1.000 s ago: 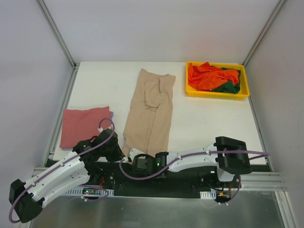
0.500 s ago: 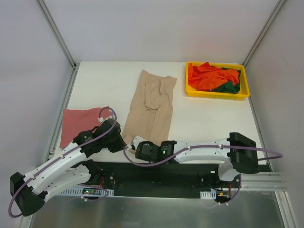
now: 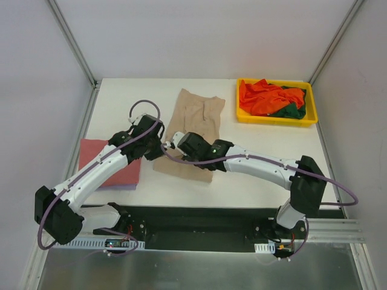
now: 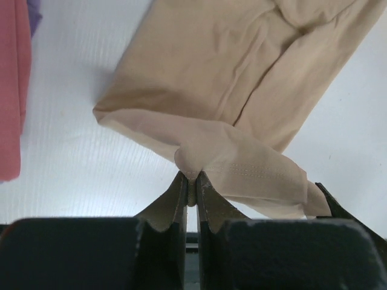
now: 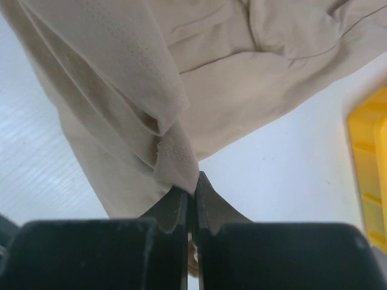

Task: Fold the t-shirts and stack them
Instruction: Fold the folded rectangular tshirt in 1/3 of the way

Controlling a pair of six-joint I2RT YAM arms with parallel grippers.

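Inside your left jaws and right jaws, the tan t-shirt (image 3: 196,115) is pinched tight. Its bulk lies ahead.

White table (image 3: 121,103) inside pale grey walls (image 3: 199,36), aluminium corner posts (image 3: 72,43), soft even light

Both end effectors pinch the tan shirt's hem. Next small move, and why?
Probably carry the hem to the tan shirt's far end, arms together, then lower. Left end effector and right end effector are shut on it over the shirt's middle; the far half lies bare.
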